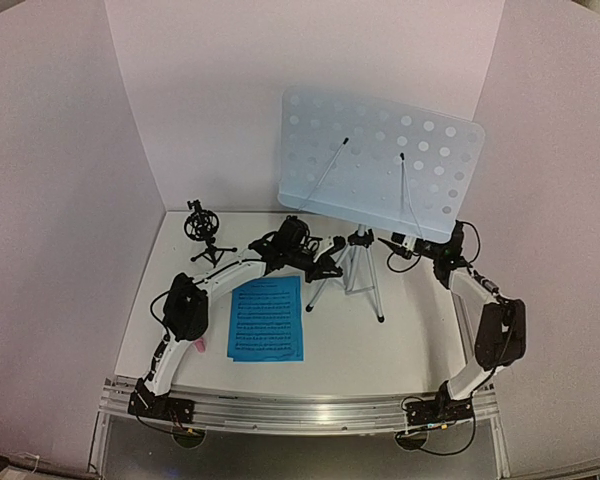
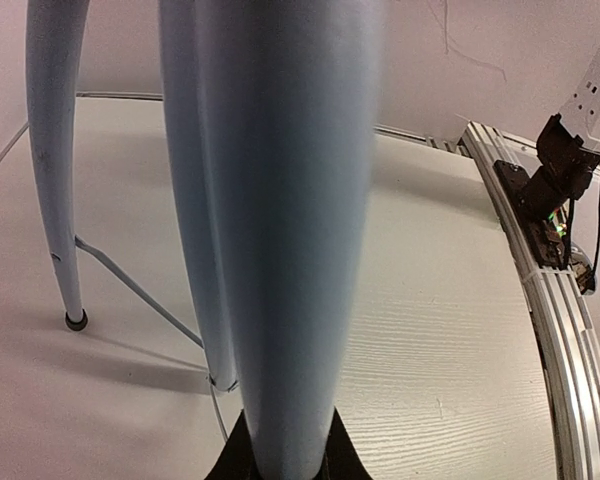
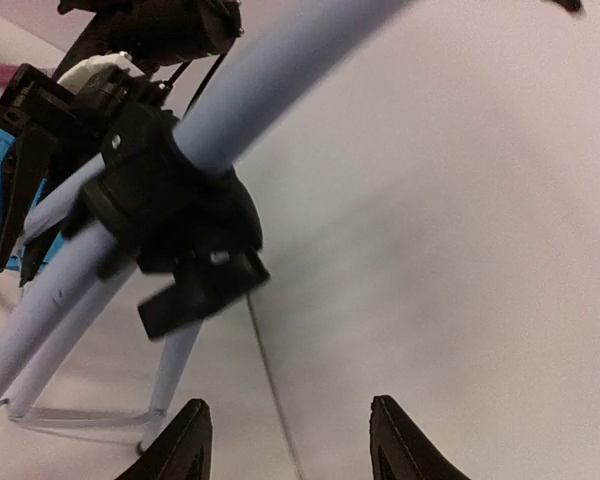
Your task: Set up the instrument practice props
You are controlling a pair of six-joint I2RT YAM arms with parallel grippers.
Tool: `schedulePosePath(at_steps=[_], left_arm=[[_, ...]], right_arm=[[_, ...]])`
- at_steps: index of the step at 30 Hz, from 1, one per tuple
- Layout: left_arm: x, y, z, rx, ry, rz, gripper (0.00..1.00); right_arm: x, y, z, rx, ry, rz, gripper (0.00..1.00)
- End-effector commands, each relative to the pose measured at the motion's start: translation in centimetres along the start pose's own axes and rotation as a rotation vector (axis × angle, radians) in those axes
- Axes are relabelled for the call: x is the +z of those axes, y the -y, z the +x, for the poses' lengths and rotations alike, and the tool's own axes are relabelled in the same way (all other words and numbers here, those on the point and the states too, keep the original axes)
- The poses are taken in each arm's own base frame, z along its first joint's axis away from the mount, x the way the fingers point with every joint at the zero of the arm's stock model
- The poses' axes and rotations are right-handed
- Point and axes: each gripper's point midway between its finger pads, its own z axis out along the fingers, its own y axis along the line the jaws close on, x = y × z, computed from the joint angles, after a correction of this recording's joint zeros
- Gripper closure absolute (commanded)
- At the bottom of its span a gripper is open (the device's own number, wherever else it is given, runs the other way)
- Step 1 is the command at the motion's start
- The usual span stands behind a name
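The left arm's fingers (image 2: 235,465) are clamping a pale blue metal tripod leg (image 2: 290,200) of the pale blue perforated plastic music stand (image 1: 380,165), with the tube filling the gap between them. The right arm's fingers (image 3: 185,445) are standing apart with nothing between them, hovering just below the black plastic collar (image 3: 170,215) where the legs meet.

The main risk is tipping. The wide desk is sitting high above both sets of fingers and overhanging towards the right ones, so the stand is probably top-heavy. Only one leg is being held, so a sideways pull from the left fingers would likely be levering the other feet off the white tabletop (image 1: 380,350). The right fingers are bracing nothing. If they are closing in carelessly, they may be knocking the collar or its clamp lever and loosening the legs.

The bright blue paper music sheets (image 1: 267,318) are lying flat to the left of the left fingers, not yet on the desk, where a sliding foot could be crumpling them. The pink microphone (image 1: 198,346) is peeking out beside the left arm's elbow, where a swing could be sweeping it away. The small black tripod mic holder (image 1: 205,235) is standing well to the left of the left fingers, apart from all this.
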Motion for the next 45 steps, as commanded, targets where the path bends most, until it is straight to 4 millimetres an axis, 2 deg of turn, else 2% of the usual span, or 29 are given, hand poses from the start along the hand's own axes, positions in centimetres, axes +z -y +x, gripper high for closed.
schedulePosePath(at_steps=[1,6,11,15,19,26,31,36,38,45], left_arm=[[0.3,-1.6,0.4,0.008,0.012,-0.038,1.0],[0.3,-2.0,0.3,0.015,0.012,-0.045,1.0],[0.5,-2.3,0.4,0.013,0.01,-0.044,1.0],[0.6,-2.4,0.6,0.015,0.002,-0.041,1.0],[0.6,-2.4,0.6,0.017,-0.002,-0.039,1.0],[0.7,-2.4,0.8,0.009,-0.005,-0.04,1.0],[0.6,-2.4,0.6,0.014,-0.003,-0.043,1.0],[0.4,-2.3,0.6,0.015,-0.003,-0.043,1.0],[0.4,-2.2,0.6,0.019,-0.002,-0.043,1.0],[0.3,-2.2,0.6,0.026,-0.003,-0.044,1.0]], right_arm=[[1.1,1.0,-2.5,-0.407,0.005,0.072,0.47],[1.6,0.6,-2.9,-0.553,-0.005,0.081,0.47],[1.0,-0.4,-3.4,-0.584,-0.001,0.074,0.52],[0.9,-1.6,-4.7,-0.623,0.014,0.067,0.55],[1.1,-1.6,-5.0,-0.647,0.0,0.08,0.56],[1.1,-1.3,-5.6,-0.636,0.022,0.086,0.62],[1.8,-1.1,-5.0,-0.602,0.022,0.078,0.63],[2.0,-1.2,-4.5,-0.546,0.015,0.068,0.75],[2.0,-1.5,-4.3,-0.514,0.006,0.052,0.79],[2.0,-3.1,-3.9,-0.379,0.002,-0.058,0.83]])
